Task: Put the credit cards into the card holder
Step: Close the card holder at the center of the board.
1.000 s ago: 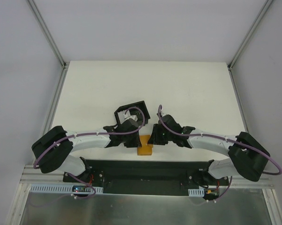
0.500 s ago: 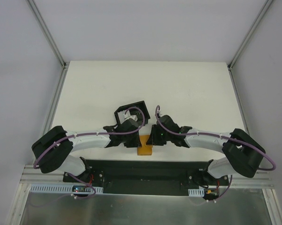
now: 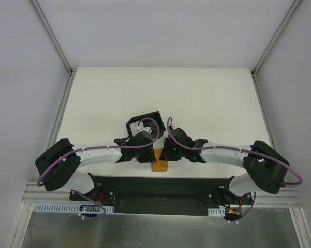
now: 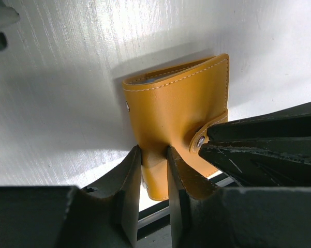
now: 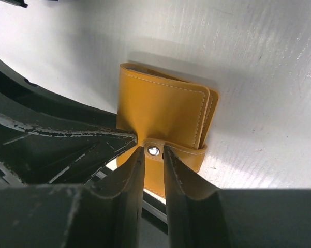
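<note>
- The left gripper (image 4: 153, 152) is pinched narrow on the left edge of a tan-orange wallet (image 4: 171, 103). The leather is caught between its two fingers.
- The right gripper (image 5: 153, 154) is just as narrow. It is closed on the wallet's strap (image 5: 182, 153), right at the metal stud.
- Both forearms reach inward low over the bench (image 3: 196, 98), and the wrists nearly meet at its near edge.
- From above, the two wrists cover most of the wallet, so only its near part shows.
- Only the wrist cameras show the two grips and the folded flaps.
- An open black box sits on the bench just beyond the left wrist. It shows only from above, and its near side is hidden.
- I cannot make out any credit cards; the wallet's inside is out of sight.
</note>
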`<state>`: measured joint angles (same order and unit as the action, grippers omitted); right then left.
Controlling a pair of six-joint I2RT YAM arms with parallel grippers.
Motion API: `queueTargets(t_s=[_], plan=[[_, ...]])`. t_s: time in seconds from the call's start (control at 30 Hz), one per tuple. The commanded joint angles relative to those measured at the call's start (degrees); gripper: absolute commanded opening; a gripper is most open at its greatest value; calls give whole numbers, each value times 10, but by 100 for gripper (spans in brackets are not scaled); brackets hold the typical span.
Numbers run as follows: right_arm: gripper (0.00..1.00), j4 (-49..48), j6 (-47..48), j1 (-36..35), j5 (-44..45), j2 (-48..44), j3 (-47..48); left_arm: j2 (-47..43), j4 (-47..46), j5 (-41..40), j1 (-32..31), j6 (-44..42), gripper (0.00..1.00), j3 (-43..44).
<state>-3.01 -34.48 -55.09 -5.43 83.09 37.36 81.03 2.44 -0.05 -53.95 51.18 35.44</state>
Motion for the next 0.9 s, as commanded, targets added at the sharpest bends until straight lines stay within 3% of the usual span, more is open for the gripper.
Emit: queueTargets(t_s=[0.0, 0.3, 0.87], plan=[[23, 61, -2, -34, 82, 26, 39, 19, 39, -6, 0, -18, 18, -9], [24, 73, -5, -49, 126, 2, 35, 10, 39, -10, 0, -15, 18, -18], [25, 52, -26, -56, 121, -51, 8, 11, 39, -14, 0, 3, 20, -20]])
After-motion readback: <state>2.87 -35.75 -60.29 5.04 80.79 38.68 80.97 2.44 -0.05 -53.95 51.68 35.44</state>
